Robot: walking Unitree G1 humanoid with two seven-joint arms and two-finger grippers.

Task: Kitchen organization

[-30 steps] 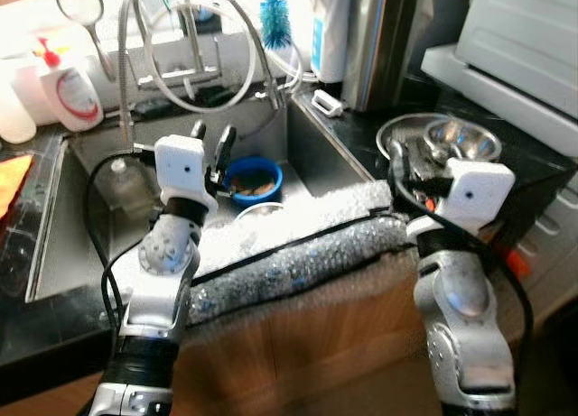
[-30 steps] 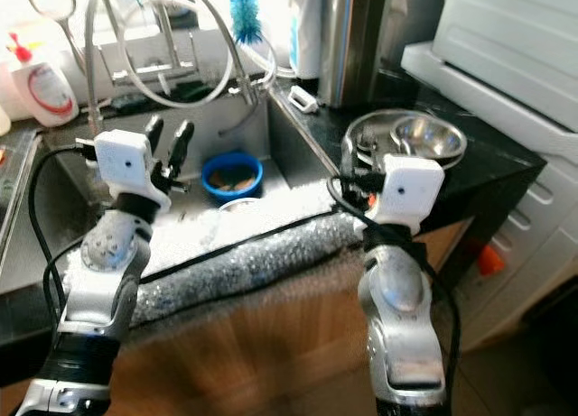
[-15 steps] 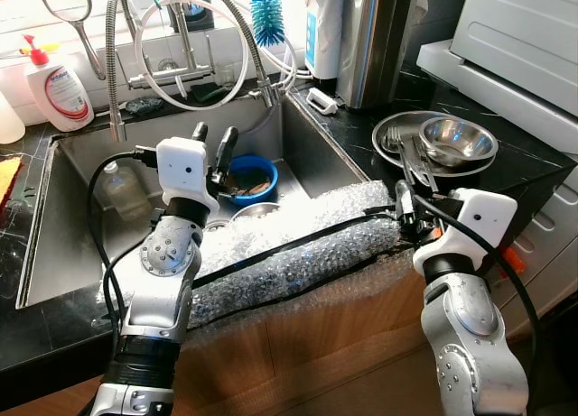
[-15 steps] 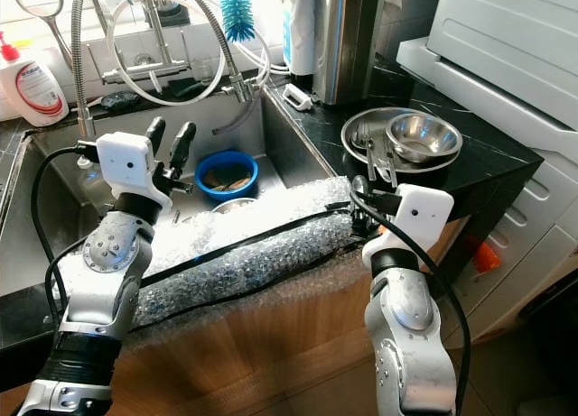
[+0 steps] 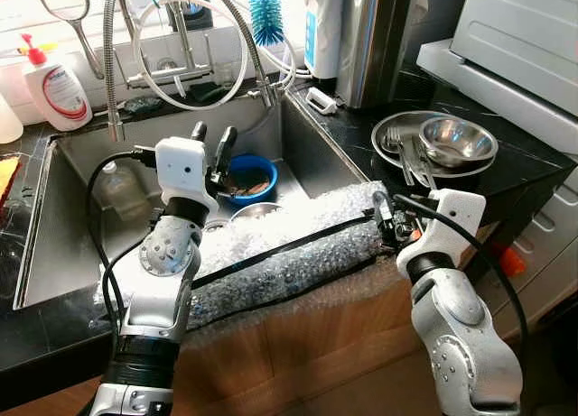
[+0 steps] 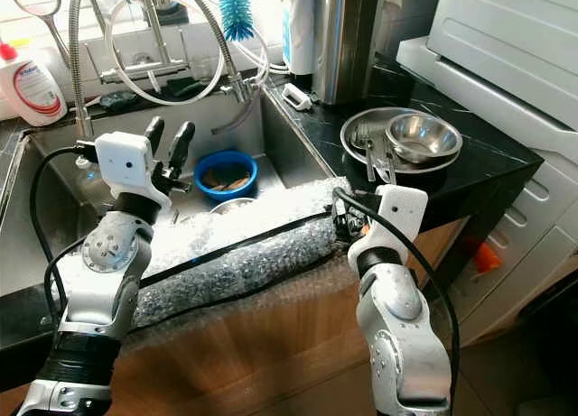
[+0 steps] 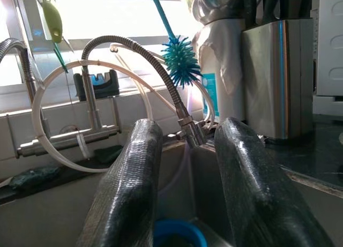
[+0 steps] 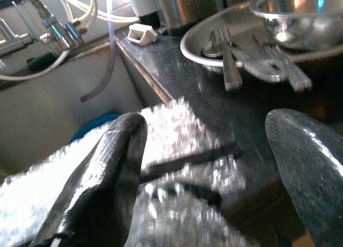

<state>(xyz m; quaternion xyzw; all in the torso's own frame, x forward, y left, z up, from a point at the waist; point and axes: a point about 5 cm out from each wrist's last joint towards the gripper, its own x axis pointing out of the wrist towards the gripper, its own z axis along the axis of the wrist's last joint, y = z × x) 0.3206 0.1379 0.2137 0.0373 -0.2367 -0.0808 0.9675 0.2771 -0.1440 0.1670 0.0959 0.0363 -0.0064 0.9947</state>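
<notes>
A black stone counter (image 5: pixel 533 177) ran round a steel sink (image 5: pixel 63 217), and a white appliance (image 5: pixel 515 46) stood at the far right. Along the sink's front edge lay a long strip of bubble wrap (image 5: pixel 289 254), draped over the counter lip, with a black cable running along it. The left arm was raised over the sink, its left gripper (image 5: pixel 211 143) above the basin near the tap hose (image 5: pixel 230 23); its fingers (image 7: pixel 128 193) stood a moderate gap apart and held nothing. The right gripper (image 5: pixel 386 219) was at the right end of the bubble wrap, just at the counter edge, its fingers (image 8: pixel 102 172) spread wide with the wrap lying between them but not gripped.

In the sink sat a blue bowl (image 5: pixel 250 179) with something brown inside, and beside it a clear bottle (image 5: pixel 122 186). On the counter to the right, a round metal tray (image 5: pixel 397 132) carried a steel bowl (image 5: pixel 459 140) and some cutlery (image 5: pixel 411 154). Behind stood a steel canister (image 5: pixel 375 41), a soap bottle (image 5: pixel 56 82) and a blue brush (image 5: pixel 267 14).
</notes>
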